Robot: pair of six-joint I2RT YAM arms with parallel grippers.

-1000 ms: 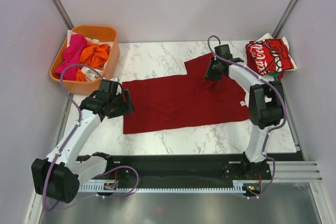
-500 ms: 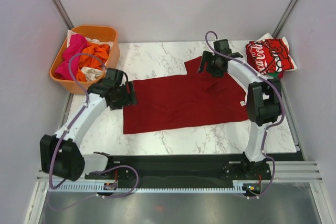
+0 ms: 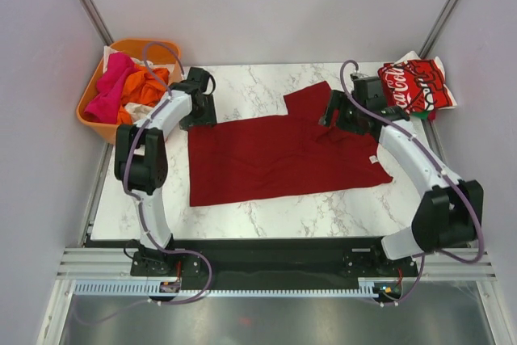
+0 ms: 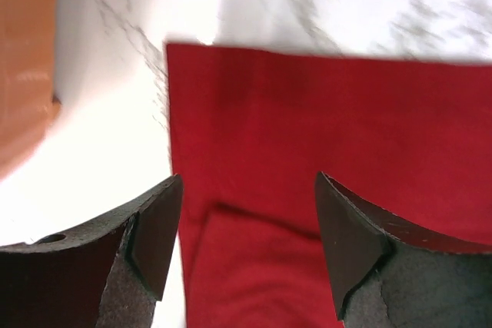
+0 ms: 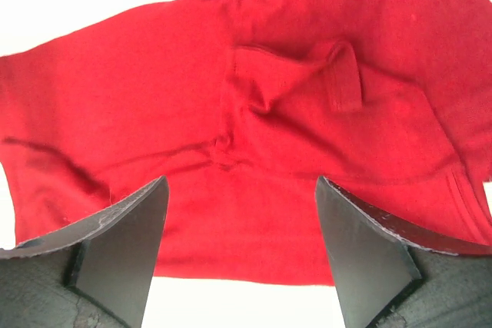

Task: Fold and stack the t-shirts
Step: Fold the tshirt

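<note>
A dark-red t-shirt [image 3: 283, 155] lies spread flat on the marble table, one sleeve pointing to the far side. My left gripper [image 3: 198, 111] hovers open over its far-left corner, and the left wrist view shows cloth [image 4: 330, 113] under the open left gripper [image 4: 246, 190]. My right gripper [image 3: 339, 115] is open above the shirt's far-right part. Below the right gripper [image 5: 241, 190] lie wrinkled cloth [image 5: 154, 113] and a folded-over sleeve [image 5: 338, 74]. Neither gripper holds anything. A folded bright red Coca-Cola t-shirt [image 3: 414, 86] rests at the far right corner.
An orange tub [image 3: 101, 125] stands on the table's far-left corner, holding pink [image 3: 109, 86], orange [image 3: 145, 82] and white tees. Its wall [image 4: 23, 51] shows close by in the left wrist view. Grey walls enclose the table on three sides.
The right gripper opened and let go of the dark-red shirt near its sleeve. The left arm swung from the shirt's left edge up to its far-left corner, beside the tub.
</note>
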